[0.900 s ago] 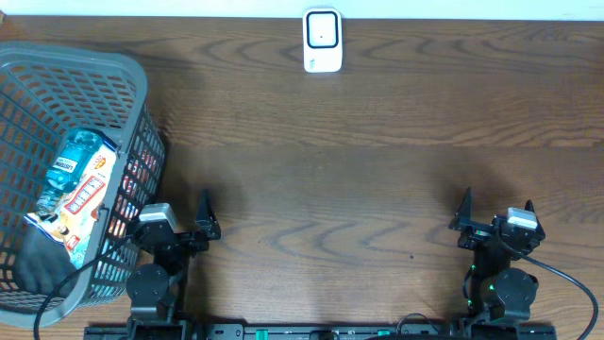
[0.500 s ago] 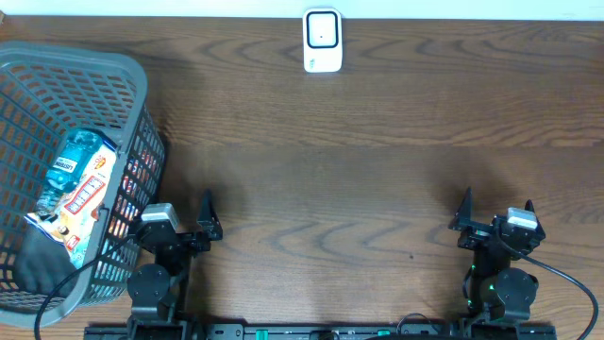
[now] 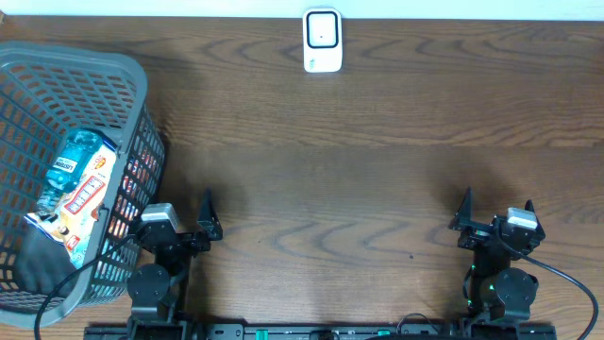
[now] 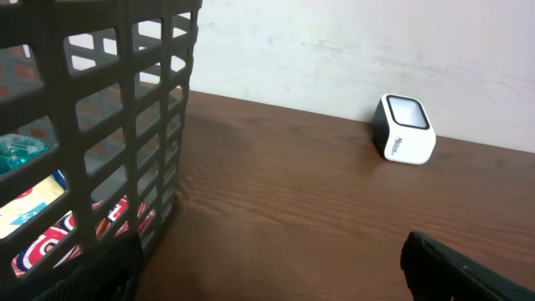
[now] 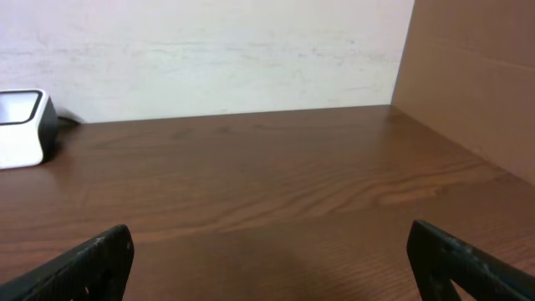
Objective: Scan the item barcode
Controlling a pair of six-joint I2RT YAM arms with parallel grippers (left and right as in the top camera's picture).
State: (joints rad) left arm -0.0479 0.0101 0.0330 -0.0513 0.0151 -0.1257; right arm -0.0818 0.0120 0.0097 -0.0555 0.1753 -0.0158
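The items lie in a grey mesh basket (image 3: 142,87) at the left: an orange and white snack packet (image 3: 87,194), a teal-blue bottle with a white label (image 3: 68,161) and something black (image 3: 38,264). A white barcode scanner (image 3: 322,41) stands at the table's far edge, also seen as the scanner (image 4: 405,130) in the left wrist view and the scanner (image 5: 23,127) in the right. My left gripper (image 3: 176,208) rests open just right of the basket (image 4: 125,100), holding nothing. My right gripper (image 3: 496,205) is open and empty at the front right.
Through the basket's mesh, the left wrist view shows the snack packet (image 4: 33,209). A brown cardboard wall (image 5: 476,75) rises along the table's right side. A pale wall runs behind the table's far edge.
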